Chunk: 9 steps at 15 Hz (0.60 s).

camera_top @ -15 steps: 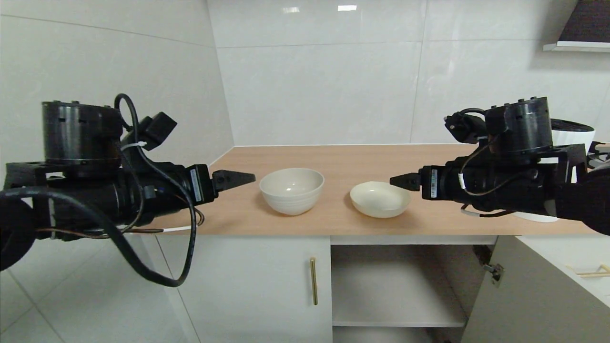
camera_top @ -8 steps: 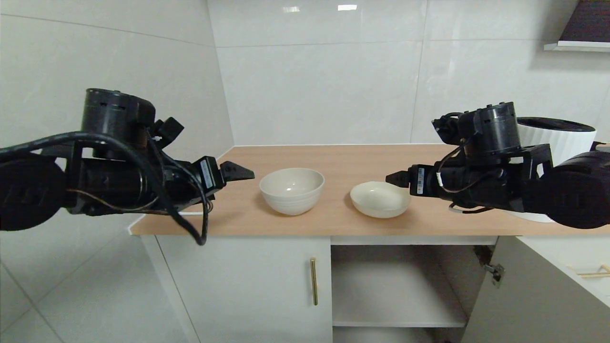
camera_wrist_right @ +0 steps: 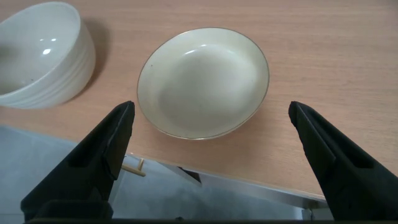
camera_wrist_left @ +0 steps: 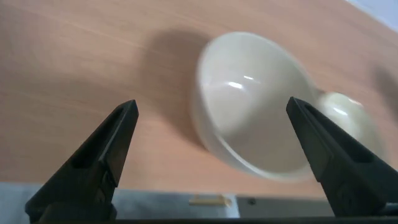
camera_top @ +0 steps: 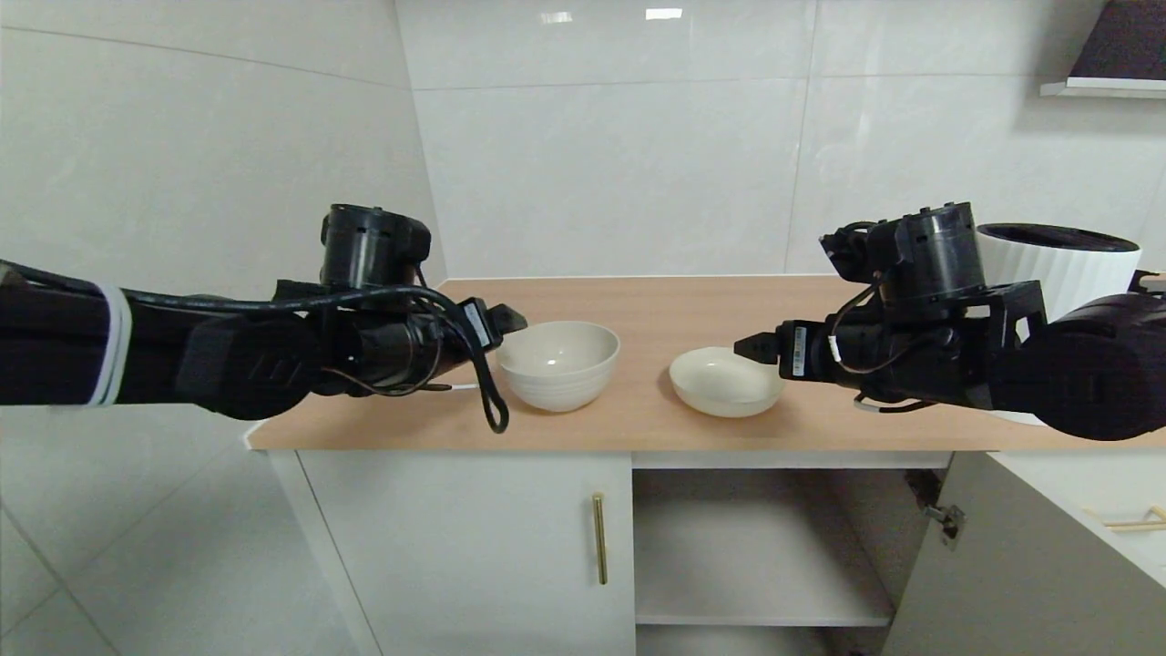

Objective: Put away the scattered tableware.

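Two pale bowls stand on the wooden countertop [camera_top: 656, 314]. The deep ribbed bowl [camera_top: 557, 363] [camera_wrist_left: 255, 112] [camera_wrist_right: 40, 56] is on the left, and the shallow bowl [camera_top: 726, 381] [camera_wrist_right: 202, 81] [camera_wrist_left: 345, 115] is to its right. My left gripper [camera_top: 510, 321] [camera_wrist_left: 210, 104] is open, just left of the deep bowl's rim, with its fingers [camera_wrist_left: 93, 168] spread narrower than the bowl. My right gripper [camera_top: 751, 346] [camera_wrist_right: 211, 106] is open too. It hovers at the shallow bowl's right edge, with that bowl framed between its fingers [camera_wrist_right: 336, 162]. Neither gripper holds anything.
A white ribbed container [camera_top: 1061, 260] stands at the counter's far right, behind my right arm. Below the counter the right cabinet is open, showing a bare shelf [camera_top: 756, 569], with its door [camera_top: 1002, 565] swung out. The left door has a gold handle [camera_top: 598, 538]. A tiled wall bounds the left side.
My left arm has stretched forward, bringing its gripper up to the deep bowl. The right gripper has crept slightly left toward the shallow bowl. Both bowls have stayed put.
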Tool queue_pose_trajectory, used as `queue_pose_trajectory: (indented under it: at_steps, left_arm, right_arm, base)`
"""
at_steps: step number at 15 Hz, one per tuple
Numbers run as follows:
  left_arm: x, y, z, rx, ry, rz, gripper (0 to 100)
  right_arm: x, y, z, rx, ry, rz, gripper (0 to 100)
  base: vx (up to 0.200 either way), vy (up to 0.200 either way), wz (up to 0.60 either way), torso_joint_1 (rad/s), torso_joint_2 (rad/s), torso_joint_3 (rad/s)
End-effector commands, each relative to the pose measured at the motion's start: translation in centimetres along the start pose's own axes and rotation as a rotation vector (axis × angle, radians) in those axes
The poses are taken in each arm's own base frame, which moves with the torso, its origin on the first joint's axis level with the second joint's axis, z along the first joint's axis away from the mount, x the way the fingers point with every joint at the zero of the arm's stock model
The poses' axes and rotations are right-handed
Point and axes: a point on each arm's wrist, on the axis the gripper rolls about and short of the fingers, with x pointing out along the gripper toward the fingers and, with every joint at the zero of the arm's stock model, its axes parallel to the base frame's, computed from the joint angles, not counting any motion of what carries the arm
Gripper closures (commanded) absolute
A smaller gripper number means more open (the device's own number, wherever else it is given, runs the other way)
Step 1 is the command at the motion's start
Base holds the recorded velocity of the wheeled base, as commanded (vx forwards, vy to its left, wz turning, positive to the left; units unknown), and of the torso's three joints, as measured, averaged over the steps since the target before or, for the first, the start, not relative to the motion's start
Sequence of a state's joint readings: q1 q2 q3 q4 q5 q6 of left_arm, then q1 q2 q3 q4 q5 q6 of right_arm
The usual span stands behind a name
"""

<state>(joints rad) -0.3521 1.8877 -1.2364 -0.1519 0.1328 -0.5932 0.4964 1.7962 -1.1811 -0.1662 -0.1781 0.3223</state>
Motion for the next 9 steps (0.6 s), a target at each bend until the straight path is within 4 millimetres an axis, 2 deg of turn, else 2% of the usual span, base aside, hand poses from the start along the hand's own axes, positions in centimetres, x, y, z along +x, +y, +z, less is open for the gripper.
queue_pose_trajectory:
  at_steps: [1, 8, 9]
  left_arm:
    - [1.89, 0.16, -1.12, 0.007, 0.034, 0.026, 0]
    - [2.39, 0.02, -1.78, 0.015, 0.054, 0.028, 0]
    - [2.39, 0.02, -1.78, 0.015, 0.054, 0.028, 100]
  right_arm:
    - [-0.04, 0.01, -0.02, -0.001, 0.001, 0.001, 0]
    - [-0.08, -0.02, -0.05, 0.001, -0.001, -0.004, 0]
    - [-0.08, -0.03, -0.05, 0.001, -0.002, -0.007, 0]
  base:
    - [0.0, 0.0, 0.0, 0.0, 0.0, 0.0]
    - [0.0, 0.0, 0.0, 0.0, 0.0, 0.0]
    - [0.0, 0.0, 0.0, 0.0, 0.0, 0.0]
